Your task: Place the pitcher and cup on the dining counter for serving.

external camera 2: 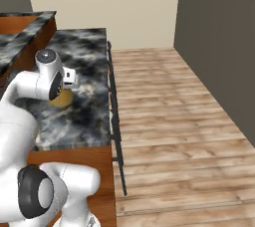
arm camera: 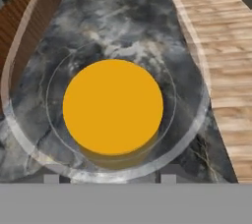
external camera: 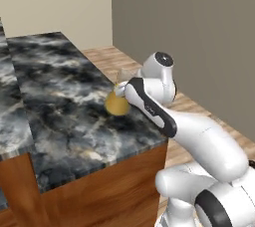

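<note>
Seemingly, the amber-yellow tapered pitcher [arm camera: 112,106] is being carried above the black veined-marble dining counter [external camera: 60,96], pinched by the gripper [arm camera: 109,179]; carrying it further over the counter is next called for.

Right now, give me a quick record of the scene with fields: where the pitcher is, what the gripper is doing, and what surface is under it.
pitcher: amber-yellow, upright, seemingly in the air above the counter
pitcher rim: clear, seen from straight above in the hand view
gripper: above the pitcher, pointing down, fingertips either side of the rim; grip cannot be told
dining counter: black marble with white veining, brown wood base
floor: wood planks beside the counter
</note>
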Motion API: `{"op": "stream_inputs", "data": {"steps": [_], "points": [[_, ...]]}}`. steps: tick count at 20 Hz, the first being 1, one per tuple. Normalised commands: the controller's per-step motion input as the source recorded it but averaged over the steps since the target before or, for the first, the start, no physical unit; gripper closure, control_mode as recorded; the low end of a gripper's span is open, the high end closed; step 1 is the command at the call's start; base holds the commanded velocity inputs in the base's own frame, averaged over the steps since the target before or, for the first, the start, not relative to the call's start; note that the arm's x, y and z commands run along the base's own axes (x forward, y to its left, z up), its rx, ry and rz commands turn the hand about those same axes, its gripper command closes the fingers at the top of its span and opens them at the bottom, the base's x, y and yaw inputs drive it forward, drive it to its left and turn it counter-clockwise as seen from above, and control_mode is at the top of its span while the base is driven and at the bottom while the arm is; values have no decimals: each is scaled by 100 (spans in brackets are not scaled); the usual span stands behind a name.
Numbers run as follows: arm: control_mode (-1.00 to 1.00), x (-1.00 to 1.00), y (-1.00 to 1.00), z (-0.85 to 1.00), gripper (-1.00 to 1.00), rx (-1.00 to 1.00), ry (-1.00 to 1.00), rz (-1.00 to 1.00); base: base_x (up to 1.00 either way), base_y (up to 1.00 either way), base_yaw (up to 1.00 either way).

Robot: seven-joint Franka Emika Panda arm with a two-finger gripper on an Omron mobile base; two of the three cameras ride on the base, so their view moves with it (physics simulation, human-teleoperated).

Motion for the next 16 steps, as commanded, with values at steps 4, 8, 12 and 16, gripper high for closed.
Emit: {"op": "stream_inputs", "data": {"steps": [4,8,12,16], "points": [[-100,100,49,-44,100,-3,0,0,0,0,0],[-100,100,34,-37,100,0,0,0,0,0,0],[-100,78,18,-33,100,-2,0,0,0,0,0],[-100,14,1,-57,100,0,5,0,0,0,0]]}}
